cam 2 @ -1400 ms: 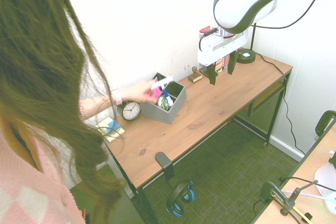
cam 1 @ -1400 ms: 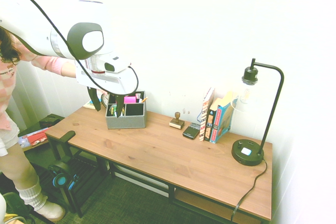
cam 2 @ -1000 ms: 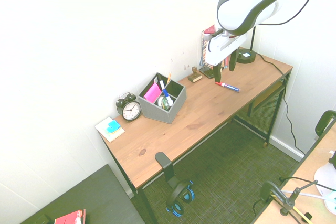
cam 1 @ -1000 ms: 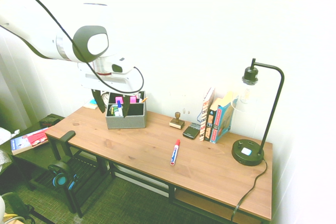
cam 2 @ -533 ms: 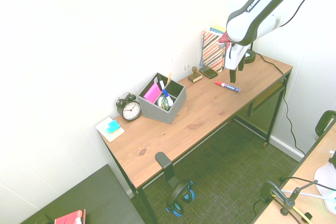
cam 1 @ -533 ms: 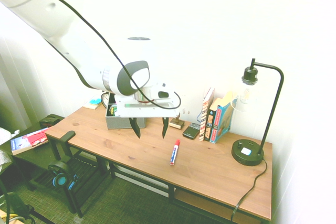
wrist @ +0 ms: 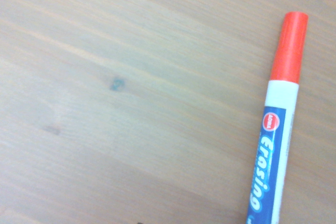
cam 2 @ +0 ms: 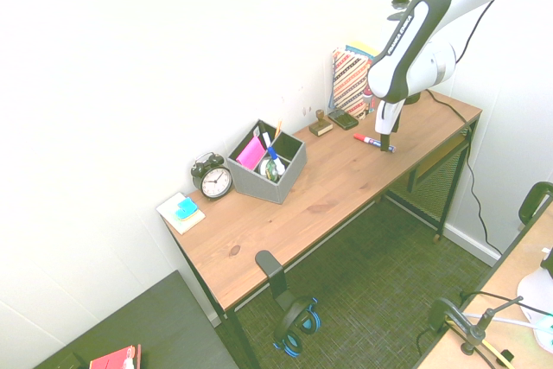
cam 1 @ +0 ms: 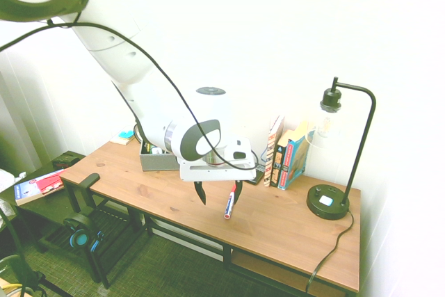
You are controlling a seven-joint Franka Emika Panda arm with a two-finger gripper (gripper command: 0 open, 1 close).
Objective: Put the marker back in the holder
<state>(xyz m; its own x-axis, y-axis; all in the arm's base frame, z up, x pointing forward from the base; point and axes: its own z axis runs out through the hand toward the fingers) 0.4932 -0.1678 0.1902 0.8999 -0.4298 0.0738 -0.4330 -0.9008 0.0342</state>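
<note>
Bright, overexposed exterior views — whites washed out, wrist view soft (slightly blurred)

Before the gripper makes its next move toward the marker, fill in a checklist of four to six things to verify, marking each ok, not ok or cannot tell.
- Gripper open: ok
- Marker lying loose on the desk: ok
- Marker in the wrist view: ok, though its lower end runs out of the picture
- Marker centred between the fingers: cannot tell
- Holder upright, with room inside: ok
- Marker in the holder: not ok, it lies on the desk
</note>
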